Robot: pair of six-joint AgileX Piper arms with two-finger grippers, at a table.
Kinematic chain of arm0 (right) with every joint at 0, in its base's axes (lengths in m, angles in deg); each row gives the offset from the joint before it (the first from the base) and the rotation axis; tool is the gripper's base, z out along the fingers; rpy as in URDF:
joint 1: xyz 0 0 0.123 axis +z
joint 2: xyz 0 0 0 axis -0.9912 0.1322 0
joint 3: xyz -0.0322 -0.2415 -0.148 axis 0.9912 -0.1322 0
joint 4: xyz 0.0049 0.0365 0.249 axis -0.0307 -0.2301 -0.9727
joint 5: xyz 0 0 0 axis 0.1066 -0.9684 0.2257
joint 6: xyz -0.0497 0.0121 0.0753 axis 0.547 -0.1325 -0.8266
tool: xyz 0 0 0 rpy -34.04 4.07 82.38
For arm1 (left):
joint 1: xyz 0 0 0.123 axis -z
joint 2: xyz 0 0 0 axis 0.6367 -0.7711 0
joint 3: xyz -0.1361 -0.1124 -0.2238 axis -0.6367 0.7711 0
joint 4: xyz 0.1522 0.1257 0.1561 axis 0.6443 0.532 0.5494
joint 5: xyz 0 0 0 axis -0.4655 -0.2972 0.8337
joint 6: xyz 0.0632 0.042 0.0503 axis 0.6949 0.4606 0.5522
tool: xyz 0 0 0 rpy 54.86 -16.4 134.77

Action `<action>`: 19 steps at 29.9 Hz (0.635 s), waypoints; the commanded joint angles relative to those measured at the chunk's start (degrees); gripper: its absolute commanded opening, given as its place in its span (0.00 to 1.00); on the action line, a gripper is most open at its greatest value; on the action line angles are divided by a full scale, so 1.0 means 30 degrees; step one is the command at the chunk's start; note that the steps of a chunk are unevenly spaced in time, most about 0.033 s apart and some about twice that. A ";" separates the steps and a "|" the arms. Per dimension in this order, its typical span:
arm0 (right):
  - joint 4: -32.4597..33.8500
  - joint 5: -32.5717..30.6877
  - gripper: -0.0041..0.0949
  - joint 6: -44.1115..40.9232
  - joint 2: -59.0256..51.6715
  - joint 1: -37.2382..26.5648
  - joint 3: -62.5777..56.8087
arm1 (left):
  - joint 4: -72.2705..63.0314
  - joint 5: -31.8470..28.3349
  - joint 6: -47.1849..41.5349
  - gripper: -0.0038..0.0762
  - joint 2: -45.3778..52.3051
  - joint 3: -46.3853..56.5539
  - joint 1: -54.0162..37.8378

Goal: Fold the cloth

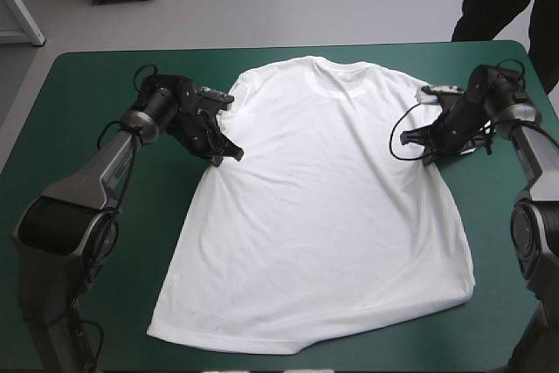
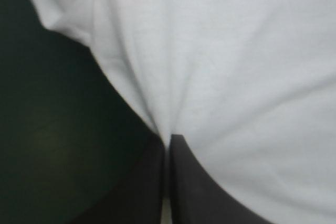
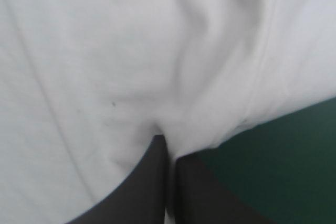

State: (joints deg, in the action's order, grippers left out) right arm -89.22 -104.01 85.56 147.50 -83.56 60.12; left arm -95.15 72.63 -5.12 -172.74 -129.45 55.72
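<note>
Black curved fingers of the left claw [image 2: 168, 139] are pressed all but together, pinching a fold of the white, short-sleeved fabric T-shirt [image 1: 323, 216] at its left side edge, just hemward of the sleeve. At the T-shirt's opposite side edge the right claw [image 3: 168, 141] pinches the cloth likewise, its black fingers nearly meeting on a raised wrinkle by the right sleeve. The T-shirt lies spread flat, collar toward the far edge and hem toward the near edge, on the counter [image 1: 87, 93], whose teal-green cover shows bare on both sides of the T-shirt.
</note>
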 commanded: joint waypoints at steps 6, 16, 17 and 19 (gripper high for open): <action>-0.0403 -0.0897 0.03 -0.0724 -0.3315 -0.0076 0.4704 | 0.1599 0.0215 -0.0515 0.02 0.5911 -0.1718 0.0081; -0.0409 -0.0897 0.03 -0.1178 -0.6502 -0.0076 0.7403 | 0.3544 0.0224 -0.1228 0.02 1.0465 -0.4633 0.0081; -0.0409 -0.0897 0.03 -0.1228 -0.6751 -0.0076 0.7677 | 0.3544 0.0224 -0.1232 0.02 1.0791 -0.4792 0.0081; -0.0463 -0.0853 0.03 -0.1228 -0.7358 -0.0076 0.8197 | 0.3544 0.0257 -0.1232 0.02 1.1384 -0.4978 0.0081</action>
State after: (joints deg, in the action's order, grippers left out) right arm -89.74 -106.63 82.08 130.17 -83.56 81.08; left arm -85.20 76.09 -8.06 -142.56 -142.05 55.80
